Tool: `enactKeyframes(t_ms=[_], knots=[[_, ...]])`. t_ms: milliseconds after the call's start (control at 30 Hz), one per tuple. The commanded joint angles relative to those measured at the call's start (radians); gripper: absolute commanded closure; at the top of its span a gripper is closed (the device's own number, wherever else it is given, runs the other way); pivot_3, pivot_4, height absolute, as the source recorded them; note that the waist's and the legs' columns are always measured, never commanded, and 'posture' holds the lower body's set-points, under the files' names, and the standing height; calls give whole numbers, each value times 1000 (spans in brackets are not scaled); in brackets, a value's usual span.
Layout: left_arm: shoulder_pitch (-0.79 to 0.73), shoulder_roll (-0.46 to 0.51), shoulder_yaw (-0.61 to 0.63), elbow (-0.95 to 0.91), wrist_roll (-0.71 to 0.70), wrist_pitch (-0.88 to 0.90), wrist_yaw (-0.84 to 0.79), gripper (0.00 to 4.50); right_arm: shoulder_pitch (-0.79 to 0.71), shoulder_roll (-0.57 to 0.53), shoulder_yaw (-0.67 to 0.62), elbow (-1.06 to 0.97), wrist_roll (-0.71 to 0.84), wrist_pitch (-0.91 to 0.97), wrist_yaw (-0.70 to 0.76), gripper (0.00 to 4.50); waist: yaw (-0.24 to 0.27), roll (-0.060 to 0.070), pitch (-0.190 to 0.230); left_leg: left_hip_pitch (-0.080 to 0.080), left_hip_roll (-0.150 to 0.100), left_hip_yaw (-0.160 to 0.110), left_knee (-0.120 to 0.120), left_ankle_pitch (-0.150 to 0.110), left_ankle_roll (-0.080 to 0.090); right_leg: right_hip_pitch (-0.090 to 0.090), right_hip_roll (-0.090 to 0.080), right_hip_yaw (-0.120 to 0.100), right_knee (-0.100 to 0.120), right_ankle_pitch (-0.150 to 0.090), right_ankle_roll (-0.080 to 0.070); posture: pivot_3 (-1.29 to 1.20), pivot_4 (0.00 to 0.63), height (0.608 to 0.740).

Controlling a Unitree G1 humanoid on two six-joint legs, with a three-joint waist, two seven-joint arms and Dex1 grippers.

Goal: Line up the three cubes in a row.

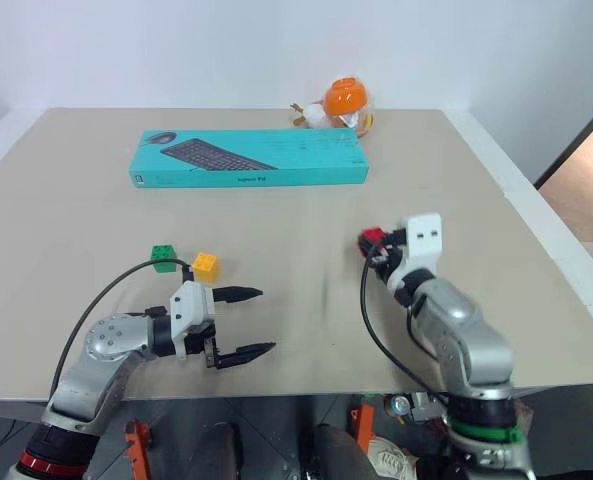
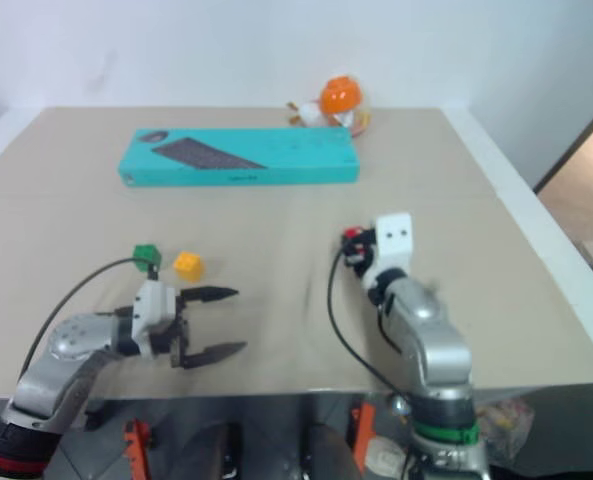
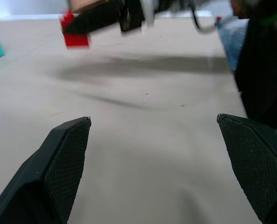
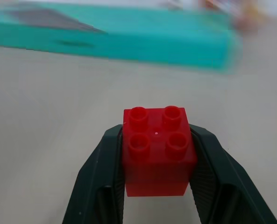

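A green cube (image 1: 163, 258) and a yellow cube (image 1: 205, 267) sit side by side on the tan table, left of centre. Just in front of them my left gripper (image 1: 251, 322) stands open and empty, pointing to the right. The red cube (image 4: 157, 149) is clamped between the fingers of my right gripper (image 1: 372, 243), which is shut on it and lifted above the table at centre right. The red cube (image 3: 74, 31) also shows in the left wrist view, hanging over its own shadow.
A long teal keyboard box (image 1: 248, 158) lies across the far middle of the table, with a round orange toy (image 1: 342, 102) behind its right end. The table's (image 1: 476, 200) right edge runs close to my right arm.
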Motion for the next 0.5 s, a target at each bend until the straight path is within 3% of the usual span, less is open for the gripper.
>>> enactKeyframes(t_ms=[33, 267, 500], knots=[[15, 7, 25, -9, -7, -25, 2, 0, -67, -91, 108, 18, 61, -47, 270, 3244, 0, 0, 0, 0, 0, -1, 0, 0, 0, 0, 0, 0, 0, -1, -1, 0, 150, 740], [41, 7, 35, -37, -7, -24, 28, 0, -176, -171, 265, 180, 60, -180, 615, 3244, 1, 0, 0, -1, 0, -1, -1, 0, 0, 0, 1, 0, 0, -2, -1, 0, 150, 740], [104, 23, 73, -68, -8, -24, 64, 0, -263, -162, 334, 366, 1, -320, 772, 3244, 1, 0, 0, 0, 0, 0, 0, 0, 0, 0, 0, -1, 0, 0, 0, 0, 150, 740]])
